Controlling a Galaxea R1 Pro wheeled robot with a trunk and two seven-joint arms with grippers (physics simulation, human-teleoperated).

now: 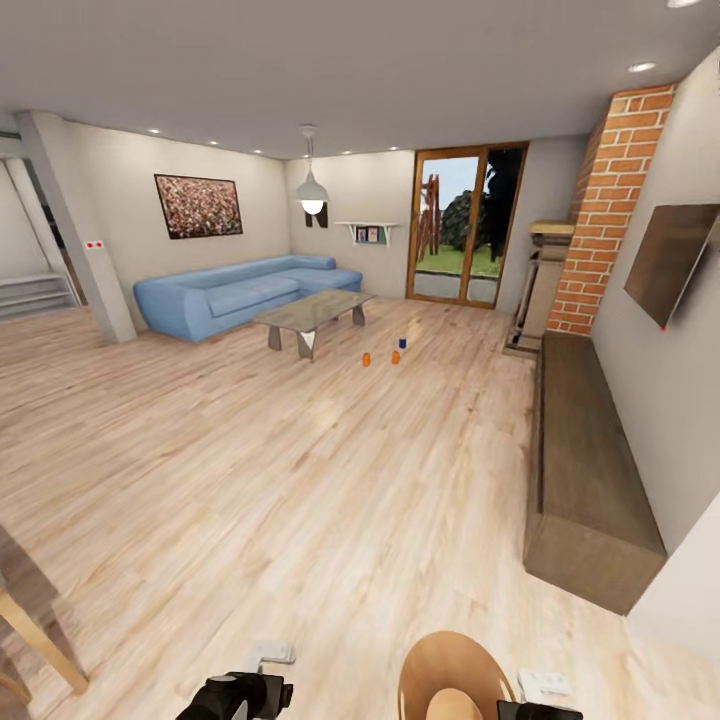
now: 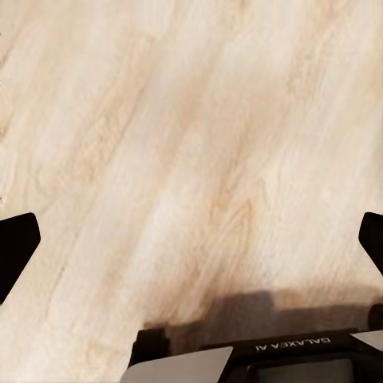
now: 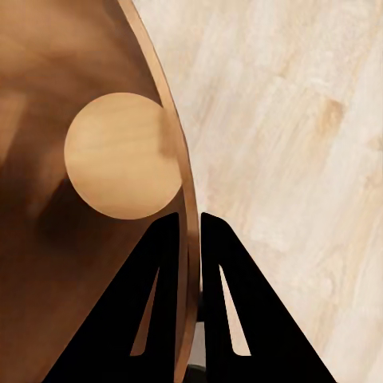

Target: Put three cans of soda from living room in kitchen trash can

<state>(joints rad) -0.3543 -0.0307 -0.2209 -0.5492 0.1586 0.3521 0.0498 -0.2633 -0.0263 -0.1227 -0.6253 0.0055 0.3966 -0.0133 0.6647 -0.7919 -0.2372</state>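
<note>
While the right pincer (image 3: 188, 227) is pinched narrow on the rim of the round brown-inside trash can (image 3: 88, 239), the left pincer (image 2: 191, 239) hangs wide open over the pale plank floor (image 2: 191, 120). Three small soda cans (image 1: 394, 356), two orange, one blue, sit far off near the glass coffee table (image 1: 312, 313). Thin rim grip could slip while driving, I'd guess.

This was a home's living room: a blue sofa (image 1: 240, 292) stood just behind a glass coffee table (image 1: 312, 312), with a brick chimney (image 1: 606, 205) and glass doors (image 1: 465, 225) beyond it on plank flooring (image 1: 250, 470).
</note>
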